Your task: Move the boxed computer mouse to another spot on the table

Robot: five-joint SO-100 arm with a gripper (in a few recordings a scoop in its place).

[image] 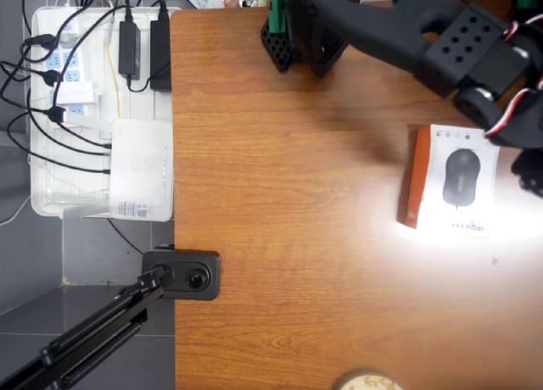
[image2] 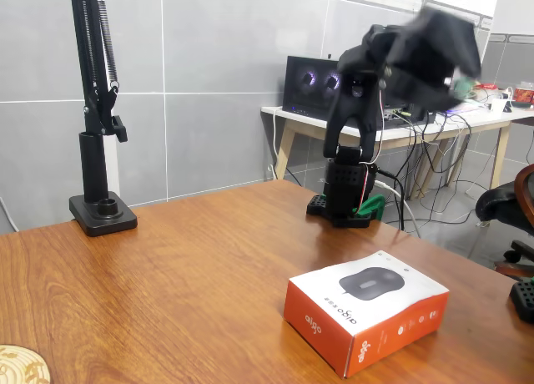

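The boxed computer mouse point(image: 454, 180) lies flat on the brown wood-grain table point(image: 288, 195), near the right edge in the overhead view. Its white face shows a dark mouse and its side is orange-red point(image2: 365, 317). The black arm reaches from its base point(image2: 346, 196) at the back of the table out over the box. My gripper point(image: 528, 148) hangs above the box's right end, partly cut off by the picture's edge. In the fixed view the gripper point(image2: 438, 46) is raised high above the table and blurred, so its jaws cannot be made out.
A white tray point(image: 47, 199) with power strips, cables and a plain white box stands off the table's left edge. A black camera mount point(image: 182, 275) clamps the left edge. A black stand base point(image2: 102, 213) and a round cork coaster point(image2: 21, 367) sit on the table.
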